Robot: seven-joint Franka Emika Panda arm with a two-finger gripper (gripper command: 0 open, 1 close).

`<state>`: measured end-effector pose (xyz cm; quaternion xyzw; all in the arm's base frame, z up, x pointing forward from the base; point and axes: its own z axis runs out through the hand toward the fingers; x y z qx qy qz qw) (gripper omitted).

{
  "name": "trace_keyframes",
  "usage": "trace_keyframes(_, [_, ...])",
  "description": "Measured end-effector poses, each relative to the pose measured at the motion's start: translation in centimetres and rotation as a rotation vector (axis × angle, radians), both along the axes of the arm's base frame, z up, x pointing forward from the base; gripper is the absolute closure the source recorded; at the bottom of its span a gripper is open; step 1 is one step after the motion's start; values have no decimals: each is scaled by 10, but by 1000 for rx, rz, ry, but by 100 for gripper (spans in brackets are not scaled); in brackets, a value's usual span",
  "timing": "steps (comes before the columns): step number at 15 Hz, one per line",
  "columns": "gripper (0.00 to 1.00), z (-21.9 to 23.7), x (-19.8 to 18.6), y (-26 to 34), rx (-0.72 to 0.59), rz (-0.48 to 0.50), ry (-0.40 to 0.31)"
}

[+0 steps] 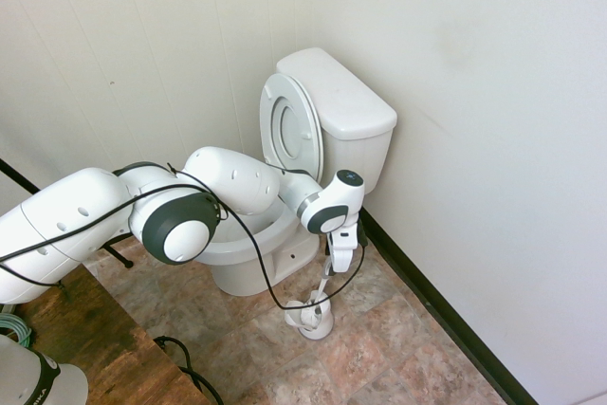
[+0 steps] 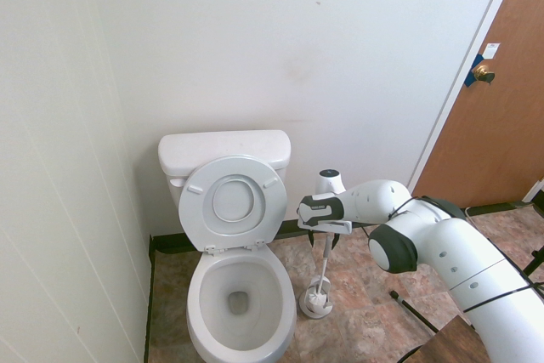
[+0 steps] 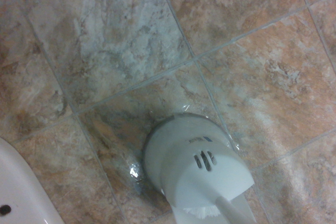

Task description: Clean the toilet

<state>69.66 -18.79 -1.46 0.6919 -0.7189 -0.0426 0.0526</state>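
Clearly, the toilet [image 2: 234, 295] stood against the back wall with its seat and cover raised [image 2: 235, 202], so the bowl was open and ready. Just beside the bowl, on the tiled floor [image 3: 105, 40], stood a small white brush holder [image 2: 315, 302], with the brush handle [image 2: 325, 254] rising upright out of it. The gripper [image 1: 341, 255] pointed straight down over the top of this handle. The jaws stood on either side of the handle top, but the pictures did not show whether they were already pressing on it or only close around it; I could not tell if the brush was held.

From here the main risk, in my judgement, was a poor grip. The handle is thin and smooth, so if the jaws closed a little off its line, it could slip or be pushed sideways. The holder looked light, so such a push could tip it over. A lift that was not straight could also drag the holder up together with the brush, or knock the brush against the bowl beside it.
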Motion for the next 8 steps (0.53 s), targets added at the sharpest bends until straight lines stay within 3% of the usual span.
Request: trace_keyframes(8, [100, 0, -1, -2, 0, -4, 0])
